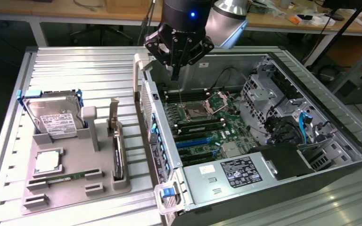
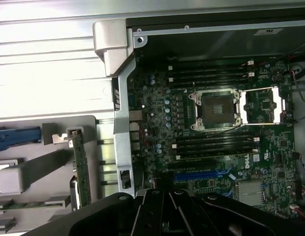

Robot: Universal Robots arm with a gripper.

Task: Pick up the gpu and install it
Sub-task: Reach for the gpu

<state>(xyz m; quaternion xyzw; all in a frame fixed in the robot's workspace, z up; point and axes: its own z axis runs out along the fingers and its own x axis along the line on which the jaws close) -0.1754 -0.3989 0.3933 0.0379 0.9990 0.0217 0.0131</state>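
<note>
The black pincer (image 1: 176, 75) of the arm hangs over the open computer case (image 1: 332, 122). Its fingers are clenched together into one narrow point and they grasp nothing. In the wrist view the pincer (image 2: 166, 196) shows as dark fingers pressed side by side.

Directly under the pincer is the green motherboard (image 1: 231, 125) that lies flat in the case. Just beyond the fingertips on this board are black memory slots (image 2: 211, 145). Beside them is the square metal processor socket (image 2: 215, 110) with its frame folded open. A long blue expansion slot (image 2: 201, 174) is close under the fingertips in the wrist view.

Beside the pincer, toward the exterior view's left, stands the grey rear wall of the case (image 1: 144, 94), with the ribbed metal table (image 1: 74, 66) behind it.

The gpu (image 1: 117, 157), a thin dark flat card with a silver metal end bracket, is outside the case, on the other side of this wall. It is well apart from the pincer, toward the exterior view's left. It stands on its long edge in a slot of the grey plastic tray (image 1: 74, 195), and the bracket end is the end nearer to the pincer. In the wrist view the gpu (image 2: 82, 172) shows as a thin edge beside the case wall.

Farther from the pincer in the same tray is the silver hard drive with a white label (image 1: 55, 120), which leans in its holder. Then come the square silver processor chip (image 1: 47, 162), lying flat, and the slim green memory stick (image 1: 61, 179), standing on its long edge.

Far from the pincer, in a corner of the case, sits the grey metal power supply with a dark label (image 1: 228, 176).
</note>
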